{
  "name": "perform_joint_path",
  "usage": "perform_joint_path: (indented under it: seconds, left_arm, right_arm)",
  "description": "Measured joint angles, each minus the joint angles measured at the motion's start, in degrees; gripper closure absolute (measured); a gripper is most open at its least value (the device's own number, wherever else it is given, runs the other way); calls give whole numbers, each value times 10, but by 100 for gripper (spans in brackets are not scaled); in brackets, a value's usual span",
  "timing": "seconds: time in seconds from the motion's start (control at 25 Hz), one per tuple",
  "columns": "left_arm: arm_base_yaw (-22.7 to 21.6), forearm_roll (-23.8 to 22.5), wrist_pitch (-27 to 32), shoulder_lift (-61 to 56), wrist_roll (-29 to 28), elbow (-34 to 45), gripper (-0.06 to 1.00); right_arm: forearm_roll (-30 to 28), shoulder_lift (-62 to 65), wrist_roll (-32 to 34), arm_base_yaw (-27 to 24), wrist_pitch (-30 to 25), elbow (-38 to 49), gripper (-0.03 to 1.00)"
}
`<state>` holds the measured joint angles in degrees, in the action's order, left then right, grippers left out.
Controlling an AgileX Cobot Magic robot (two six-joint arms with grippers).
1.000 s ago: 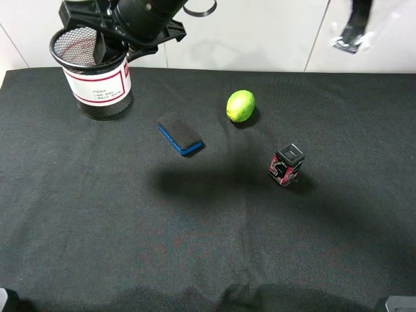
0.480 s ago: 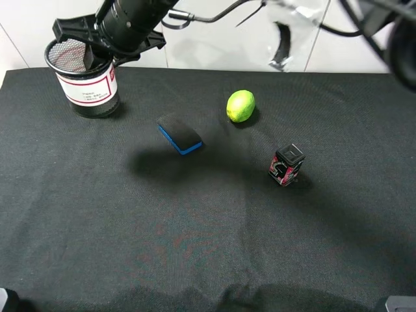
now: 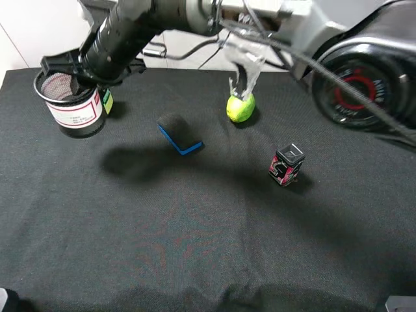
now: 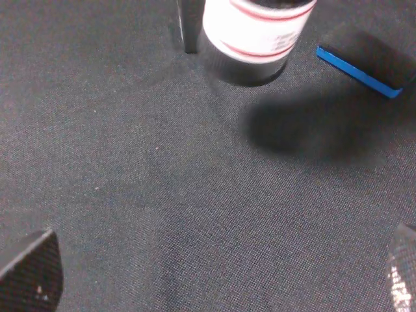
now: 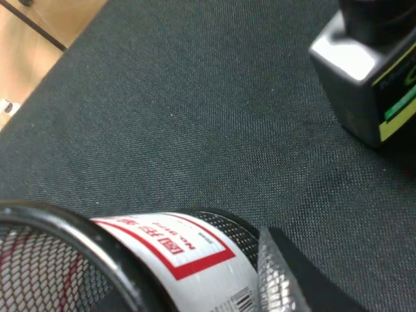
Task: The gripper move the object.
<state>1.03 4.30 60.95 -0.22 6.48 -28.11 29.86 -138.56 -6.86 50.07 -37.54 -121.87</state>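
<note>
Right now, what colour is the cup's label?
White label with red lines, best in left wrist view.

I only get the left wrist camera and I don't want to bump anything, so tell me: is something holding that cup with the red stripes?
Observer: Yes. The right arm's claw grips the pen cup by its wall, with one finger down inside the mesh.
Operator: Is there more stuff past the eraser?
Observer: A lime lies to the right of the eraser in the high view, apart from it.
Operator: Anything else?
Observer: A small red-black box stands nearer the front than the lime, not touching it.
</note>
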Motion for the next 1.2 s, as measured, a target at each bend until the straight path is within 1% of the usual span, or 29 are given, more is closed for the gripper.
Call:
perform_joint_path:
  seconds: [0.24,0.32,0.6,0.92,1.2]
  left_arm:
    - [0,0,0,0,0,0,-5]
    - [0,0,0,0,0,0,-5]
    - [0,0,0,0,0,0,-5]
    - [0,0,0,0,0,0,-5]
    - [0,0,0,0,0,0,-5]
  right_arm:
    - [3,-32,0,3,41,-19,75]
    - [3,-40,0,3,60,-21,75]
    - [3,-65,0,3,99,-22,75]
    - [8,-90,-2,3,127,-22,75]
    - [17,-102,-6,3,135,-22,75]
